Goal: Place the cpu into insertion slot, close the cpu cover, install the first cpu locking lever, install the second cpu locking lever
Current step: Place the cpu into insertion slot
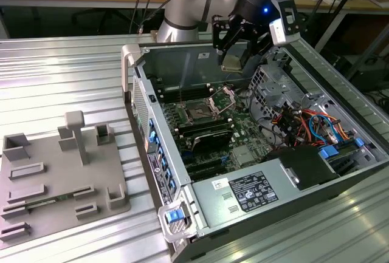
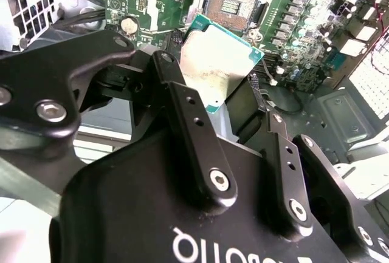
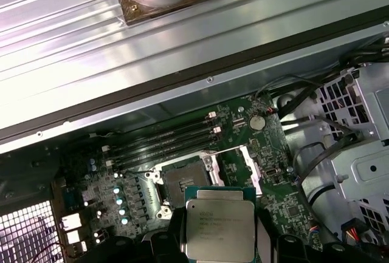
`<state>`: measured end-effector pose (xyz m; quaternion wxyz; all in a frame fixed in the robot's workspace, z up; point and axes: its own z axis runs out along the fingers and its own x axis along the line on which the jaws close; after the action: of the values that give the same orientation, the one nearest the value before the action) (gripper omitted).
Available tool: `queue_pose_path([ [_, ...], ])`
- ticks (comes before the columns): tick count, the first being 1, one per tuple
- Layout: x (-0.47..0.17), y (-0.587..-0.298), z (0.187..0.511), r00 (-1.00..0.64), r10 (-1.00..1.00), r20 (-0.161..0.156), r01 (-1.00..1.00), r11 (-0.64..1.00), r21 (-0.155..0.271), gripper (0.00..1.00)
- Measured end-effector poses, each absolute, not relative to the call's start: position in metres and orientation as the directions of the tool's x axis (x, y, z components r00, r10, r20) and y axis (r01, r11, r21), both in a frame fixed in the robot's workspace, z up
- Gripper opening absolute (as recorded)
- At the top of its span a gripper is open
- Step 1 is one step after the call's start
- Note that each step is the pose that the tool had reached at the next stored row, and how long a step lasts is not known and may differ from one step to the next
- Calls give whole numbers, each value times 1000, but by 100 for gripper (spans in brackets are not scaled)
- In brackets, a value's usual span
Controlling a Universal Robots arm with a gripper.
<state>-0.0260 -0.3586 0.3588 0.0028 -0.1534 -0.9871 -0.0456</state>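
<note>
One end effector, exterior view: pressed onto the cpu, holding it above the open case. The insertion slot lies below the end effector, well apart and offset sideways, with the cpu cover raised. Second wrist view: slot empty, beyond the fingertips. First wrist view: cpu edges judged turned somewhat from the slot's.

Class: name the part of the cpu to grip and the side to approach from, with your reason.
Grip the cpu by two opposite edges, as the gripper does, coming from its metal-top side: it is flat and square, and its underside likely seats in the insertion slot.
</note>
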Motion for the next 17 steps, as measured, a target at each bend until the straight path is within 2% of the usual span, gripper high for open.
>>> queue_pose_path([
  [17, -26, -359, 358, -936, 352, 19, 352, 932, 89, 55],
])
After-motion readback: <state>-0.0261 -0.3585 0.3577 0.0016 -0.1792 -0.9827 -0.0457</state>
